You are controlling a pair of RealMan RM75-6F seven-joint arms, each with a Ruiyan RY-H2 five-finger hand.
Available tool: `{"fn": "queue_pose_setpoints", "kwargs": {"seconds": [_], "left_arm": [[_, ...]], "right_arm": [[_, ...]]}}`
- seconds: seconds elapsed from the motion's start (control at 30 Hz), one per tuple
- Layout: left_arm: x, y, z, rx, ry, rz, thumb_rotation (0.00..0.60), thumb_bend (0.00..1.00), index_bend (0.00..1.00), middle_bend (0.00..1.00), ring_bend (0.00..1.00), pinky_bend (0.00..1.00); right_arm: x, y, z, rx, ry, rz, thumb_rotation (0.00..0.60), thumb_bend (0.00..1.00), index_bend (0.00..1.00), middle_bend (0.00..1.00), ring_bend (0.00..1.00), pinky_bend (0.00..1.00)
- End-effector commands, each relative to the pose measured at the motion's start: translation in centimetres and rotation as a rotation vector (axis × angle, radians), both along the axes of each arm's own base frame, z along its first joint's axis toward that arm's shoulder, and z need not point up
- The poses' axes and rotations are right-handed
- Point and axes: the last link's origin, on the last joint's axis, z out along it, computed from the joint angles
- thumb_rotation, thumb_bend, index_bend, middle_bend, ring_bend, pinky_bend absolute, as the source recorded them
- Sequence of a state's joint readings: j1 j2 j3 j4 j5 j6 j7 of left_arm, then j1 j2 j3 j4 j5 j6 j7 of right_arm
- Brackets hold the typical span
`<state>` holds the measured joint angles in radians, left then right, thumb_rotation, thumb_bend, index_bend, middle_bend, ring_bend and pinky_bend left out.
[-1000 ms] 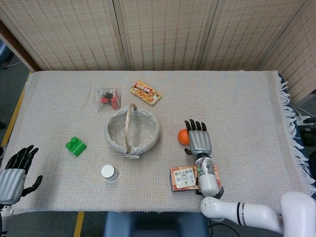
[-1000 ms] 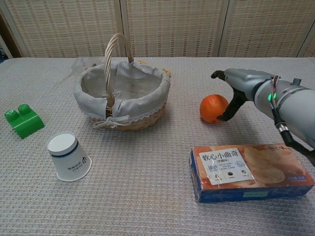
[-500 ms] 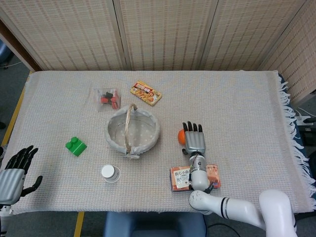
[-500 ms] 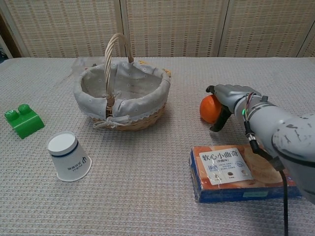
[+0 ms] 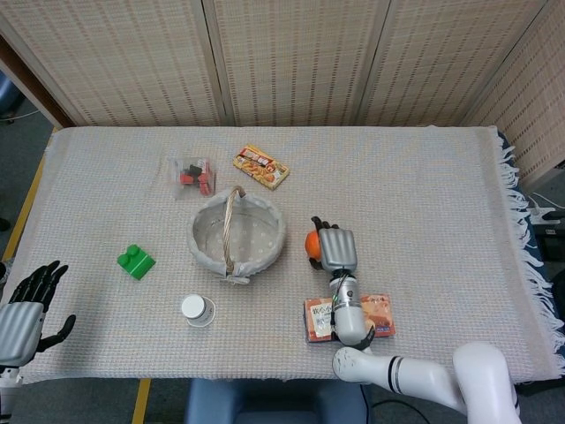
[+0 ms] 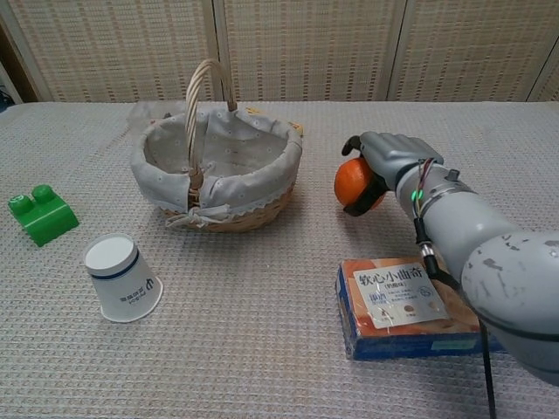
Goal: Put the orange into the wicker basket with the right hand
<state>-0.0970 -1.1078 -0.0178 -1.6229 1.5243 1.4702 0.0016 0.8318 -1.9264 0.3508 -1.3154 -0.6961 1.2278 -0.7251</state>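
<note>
A table covered in a pale woven cloth carries a lined wicker basket, a green toy brick, a white paper cup upside down, a biscuit box, a snack packet and a clear packet of red pieces.

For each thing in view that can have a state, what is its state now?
orange: held in the right hand, outside the basket
wicker basket: upright, handle up, nothing seen inside
paper cup: upside down
biscuit box: lying flat, closed
left hand: open, holding nothing
</note>
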Motion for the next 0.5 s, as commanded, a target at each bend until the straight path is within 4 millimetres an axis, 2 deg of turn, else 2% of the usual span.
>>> {"fn": "queue_pose_setpoints", "kwargs": {"seconds": [0.03, 0.2, 0.3, 0.4, 0.5], "left_arm": [[0.0, 0.0, 0.0, -0.001, 0.001, -0.002, 0.600, 0.35, 0.00, 0.00, 0.00, 0.11], [0.1, 0.0, -0.1, -0.001, 0.017, -0.008, 0.600, 0.35, 0.00, 0.00, 0.00, 0.11], [0.2, 0.0, -0.2, -0.001, 0.023, -0.014, 0.600, 0.35, 0.00, 0.00, 0.00, 0.11], [0.3, 0.0, -0.3, -0.001, 0.027, -0.017, 0.600, 0.35, 0.00, 0.00, 0.00, 0.11], [0.3, 0.0, -0.4, -0.001, 0.027, -0.015, 0.600, 0.35, 0.00, 0.00, 0.00, 0.11]], "right_arm": [[1.3, 0.2, 3.9, -0.068, -0.077, 0.054, 0.600, 0.26, 0.21, 0.66, 0.71, 0.78], [3.7, 0.4, 8.3, -0.132, -0.109, 0.147, 0.600, 0.26, 0.24, 0.66, 0.71, 0.78], [5.4, 0.5, 9.9, -0.158, -0.145, 0.179, 0.600, 0.26, 0.25, 0.66, 0.71, 0.78], [6.9, 0.6, 10.2, -0.157, -0.155, 0.203, 0.600, 0.26, 0.27, 0.66, 0.71, 0.78], [8.3, 0.6, 9.3, -0.137, -0.159, 0.214, 0.600, 0.26, 0.28, 0.66, 0.71, 0.78]]}}
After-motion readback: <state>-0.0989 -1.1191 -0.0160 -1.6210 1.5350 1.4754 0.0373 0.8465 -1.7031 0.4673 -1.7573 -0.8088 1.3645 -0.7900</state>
